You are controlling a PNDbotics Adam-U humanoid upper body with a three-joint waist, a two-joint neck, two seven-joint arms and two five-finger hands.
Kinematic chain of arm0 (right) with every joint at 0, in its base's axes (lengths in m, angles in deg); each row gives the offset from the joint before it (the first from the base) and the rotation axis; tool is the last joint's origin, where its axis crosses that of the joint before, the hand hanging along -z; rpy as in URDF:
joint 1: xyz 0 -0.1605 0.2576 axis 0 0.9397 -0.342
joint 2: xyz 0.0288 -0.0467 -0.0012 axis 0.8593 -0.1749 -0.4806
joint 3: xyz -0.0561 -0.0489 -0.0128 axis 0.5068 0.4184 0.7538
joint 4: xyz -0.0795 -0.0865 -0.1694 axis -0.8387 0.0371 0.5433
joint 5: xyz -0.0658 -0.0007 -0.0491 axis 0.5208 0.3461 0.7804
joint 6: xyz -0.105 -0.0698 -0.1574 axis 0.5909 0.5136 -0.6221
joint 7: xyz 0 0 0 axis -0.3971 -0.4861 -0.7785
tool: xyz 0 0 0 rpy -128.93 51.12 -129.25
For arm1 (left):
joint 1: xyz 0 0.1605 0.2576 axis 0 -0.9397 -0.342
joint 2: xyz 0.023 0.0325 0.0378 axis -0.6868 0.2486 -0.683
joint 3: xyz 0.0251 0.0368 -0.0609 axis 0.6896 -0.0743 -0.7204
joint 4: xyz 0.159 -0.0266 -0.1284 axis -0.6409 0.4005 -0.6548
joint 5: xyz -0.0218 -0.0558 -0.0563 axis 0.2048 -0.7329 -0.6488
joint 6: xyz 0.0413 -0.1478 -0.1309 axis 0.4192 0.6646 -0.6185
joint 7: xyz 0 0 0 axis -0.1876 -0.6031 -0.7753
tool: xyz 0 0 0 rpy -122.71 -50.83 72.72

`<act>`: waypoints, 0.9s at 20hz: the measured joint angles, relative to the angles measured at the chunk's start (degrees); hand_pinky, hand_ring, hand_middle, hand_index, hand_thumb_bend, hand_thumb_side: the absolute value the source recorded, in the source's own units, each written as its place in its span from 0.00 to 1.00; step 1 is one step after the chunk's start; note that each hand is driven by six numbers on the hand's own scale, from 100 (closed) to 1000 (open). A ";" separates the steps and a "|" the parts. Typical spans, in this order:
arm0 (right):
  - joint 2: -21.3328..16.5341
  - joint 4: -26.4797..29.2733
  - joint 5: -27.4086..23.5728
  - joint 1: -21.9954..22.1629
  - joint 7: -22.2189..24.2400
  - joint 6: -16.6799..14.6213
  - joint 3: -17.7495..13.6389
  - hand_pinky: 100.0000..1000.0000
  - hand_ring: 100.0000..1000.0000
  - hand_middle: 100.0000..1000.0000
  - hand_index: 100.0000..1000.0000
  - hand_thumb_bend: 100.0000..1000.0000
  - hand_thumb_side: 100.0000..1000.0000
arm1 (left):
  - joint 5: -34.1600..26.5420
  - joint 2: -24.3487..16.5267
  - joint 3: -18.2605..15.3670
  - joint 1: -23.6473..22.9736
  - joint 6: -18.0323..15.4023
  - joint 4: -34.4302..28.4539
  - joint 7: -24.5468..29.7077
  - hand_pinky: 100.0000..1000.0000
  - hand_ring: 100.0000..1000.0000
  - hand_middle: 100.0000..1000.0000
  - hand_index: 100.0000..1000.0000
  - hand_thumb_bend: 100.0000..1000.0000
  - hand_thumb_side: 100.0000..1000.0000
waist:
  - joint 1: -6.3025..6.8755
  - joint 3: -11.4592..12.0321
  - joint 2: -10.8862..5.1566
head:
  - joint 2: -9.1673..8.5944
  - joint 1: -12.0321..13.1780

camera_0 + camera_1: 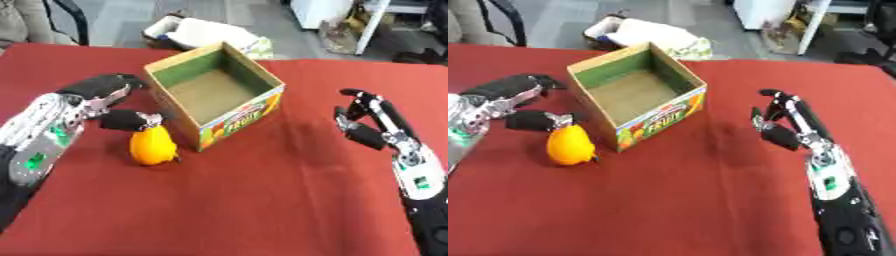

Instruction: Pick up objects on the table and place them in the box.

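An orange-yellow fruit point(152, 146) stands on the red tablecloth point(262, 200), just left of the box's near corner. The open cardboard box point(241, 119) has a green inner wall, a fruit print on its outside and nothing visible inside. My left hand point(87, 100) hovers left of the box, fingers stretched towards its left wall. Its thumb reaches down to the top of the fruit. No finger curls round the fruit. My right hand point(372, 120) stands open on the right, fingers up, well apart from the box.
Beyond the table's far edge a bag with white contents point(206, 32) lies on the floor. A dark chair point(70, 20) stands at the back left and white furniture point(350, 15) at the back right. Red cloth stretches across the front.
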 measured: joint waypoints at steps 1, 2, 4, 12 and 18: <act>0.00 0.00 0.00 0.00 0.01 -0.01 0.00 0.55 0.56 0.36 0.87 0.00 0.49 | 0.23 0.00 0.32 0.21 -0.40 0.63 1.03 0.76 0.82 0.86 0.93 0.49 1.00 | 0.01 -0.01 0.00 | 0.00 0.02; 0.00 0.00 0.00 0.00 0.02 -0.02 0.01 0.55 0.56 0.36 0.87 0.00 0.50 | 0.49 0.00 0.55 0.39 -0.75 1.23 1.92 0.76 0.82 0.86 0.93 0.50 1.00 | 0.01 -0.02 0.00 | 0.00 0.04; 0.00 0.00 0.00 0.00 0.04 -0.04 0.01 0.55 0.56 0.36 0.87 0.00 0.50 | 0.98 0.00 0.90 0.46 -1.31 2.22 3.35 0.75 0.81 0.85 0.93 0.50 1.00 | 0.07 -0.03 0.00 | 0.00 0.10; 0.00 0.00 0.01 0.00 0.05 -0.05 0.03 0.55 0.56 0.36 0.87 0.00 0.50 | 2.74 0.00 1.47 0.34 -3.25 3.93 7.78 0.68 0.73 0.79 0.90 0.43 0.64 | 0.16 -0.04 0.00 | 0.01 0.11; 0.00 0.00 0.02 0.00 0.05 -0.05 0.11 0.55 0.56 0.36 0.87 0.00 0.50 | 4.26 -0.04 1.43 -0.18 -4.17 3.98 10.07 0.58 0.61 0.69 0.86 0.21 0.33 | 0.16 -0.02 0.00 | 0.01 0.10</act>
